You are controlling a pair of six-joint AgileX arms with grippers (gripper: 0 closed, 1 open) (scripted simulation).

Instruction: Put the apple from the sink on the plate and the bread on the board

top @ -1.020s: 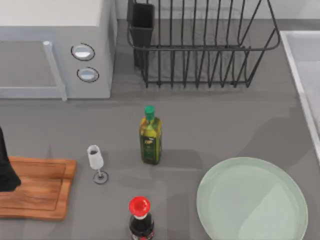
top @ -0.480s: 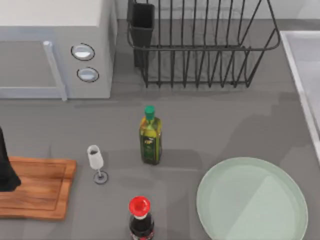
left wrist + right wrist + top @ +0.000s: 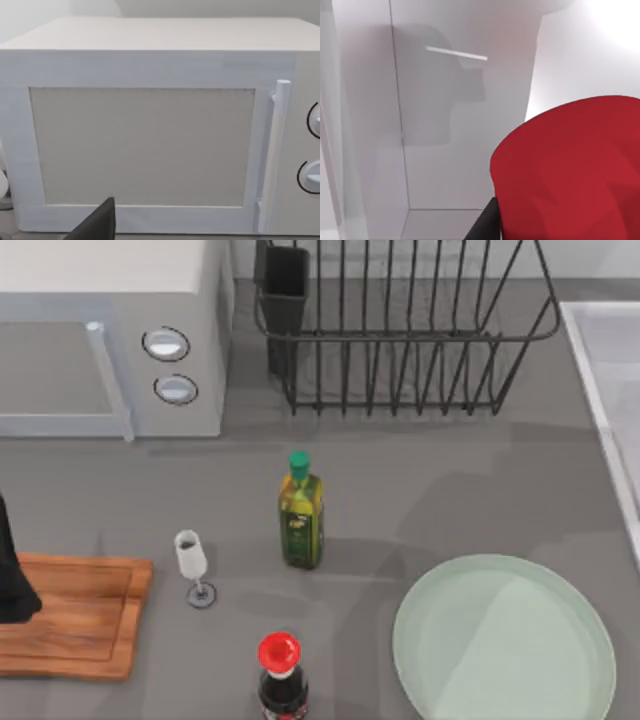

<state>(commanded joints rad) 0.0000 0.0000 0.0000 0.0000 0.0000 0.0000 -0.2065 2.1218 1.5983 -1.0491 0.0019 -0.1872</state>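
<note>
The red apple (image 3: 570,170) looms close in the right wrist view, inside the pale sink (image 3: 445,125). My right gripper (image 3: 492,220) is shut on the apple, with one dark finger (image 3: 482,227) against its side and the other hidden behind it. The sink's rim (image 3: 600,410) runs along the table's right edge. The mint green plate (image 3: 503,640) lies at the front right. At the front left lies the wooden board (image 3: 85,615), where my parked left arm (image 3: 10,575) stands over its end. The bread is out of view.
A white microwave (image 3: 100,340) stands at the back left and a black dish rack (image 3: 400,330) at the back middle. An olive oil bottle (image 3: 300,515), a small glass (image 3: 192,565) and a red-capped dark bottle (image 3: 282,675) stand between board and plate.
Soft shadows over the plate and the grey counter beside it have shifted. Nothing on the table has moved, and the left arm stays still.
</note>
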